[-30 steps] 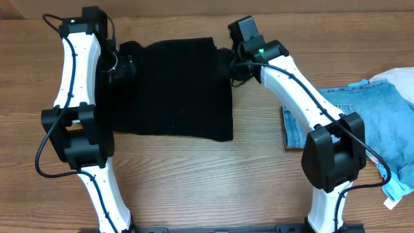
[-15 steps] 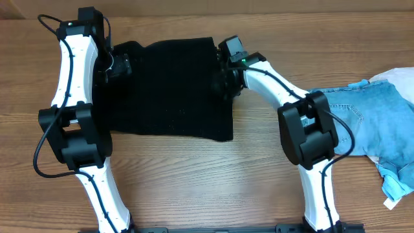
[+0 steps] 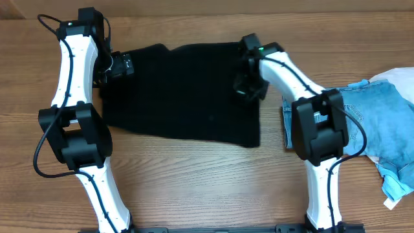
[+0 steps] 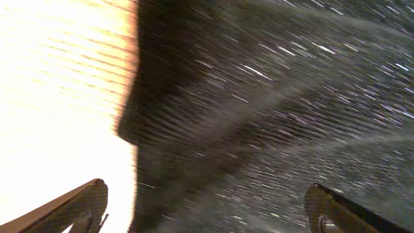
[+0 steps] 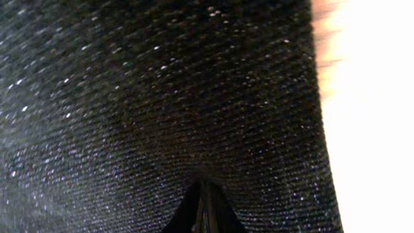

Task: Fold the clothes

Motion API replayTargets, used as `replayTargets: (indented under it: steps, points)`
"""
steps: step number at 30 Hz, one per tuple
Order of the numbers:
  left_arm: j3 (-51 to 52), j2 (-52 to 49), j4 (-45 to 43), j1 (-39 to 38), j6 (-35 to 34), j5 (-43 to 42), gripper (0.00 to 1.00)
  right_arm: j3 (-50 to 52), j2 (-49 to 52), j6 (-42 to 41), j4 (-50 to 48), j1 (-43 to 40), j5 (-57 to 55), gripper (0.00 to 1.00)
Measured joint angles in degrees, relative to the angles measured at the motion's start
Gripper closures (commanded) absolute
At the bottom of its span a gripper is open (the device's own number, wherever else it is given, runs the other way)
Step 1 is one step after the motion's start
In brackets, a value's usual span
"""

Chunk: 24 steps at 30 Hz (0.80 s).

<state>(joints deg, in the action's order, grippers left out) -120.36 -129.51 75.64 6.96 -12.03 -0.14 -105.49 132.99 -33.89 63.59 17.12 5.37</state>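
On my screen the black garment is a matt knitted cloth that takes almost no light. In the wrist views I see its fine ribs and many small pale fibres that glint, so the surface looks fuzzy. The denim is a light-blue woven cloth, washed and dull. The table is brown wood with visible grain and a soft sheen. The arm shells look like smooth, glossy white plastic; the joints are matt black.

Denim (partly behind the right arm) off-frame rightward
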Motion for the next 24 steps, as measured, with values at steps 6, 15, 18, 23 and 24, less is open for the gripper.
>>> replayTargets:
  steps: [6,15,18,23,24]
  points:
    - [0.0,0.0,-0.3,0.0,0.0,0.0,0.0,-1.3,0.3,-2.0,8.7,-4.9,-8.3,0.96]
    - [0.0,0.0,-2.4,0.0,5.8,-10.3,0.0,-9.3,-1.3,-0.3,17.0,-4.6,-14.8,0.0]
    - [0.0,0.0,-2.3,-0.6,8.0,-14.2,0.0,-9.9,-3.6,3.5,15.3,-5.9,-14.8,0.0]
    - [0.0,0.0,-2.0,-3.0,9.3,-16.0,0.01,-9.8,-3.8,15.8,10.9,-14.2,-7.6,0.0]
    - [0.0,0.0,-1.9,-3.3,9.3,-16.2,0.02,-9.8,-3.8,18.7,9.7,-15.0,-5.9,0.0]
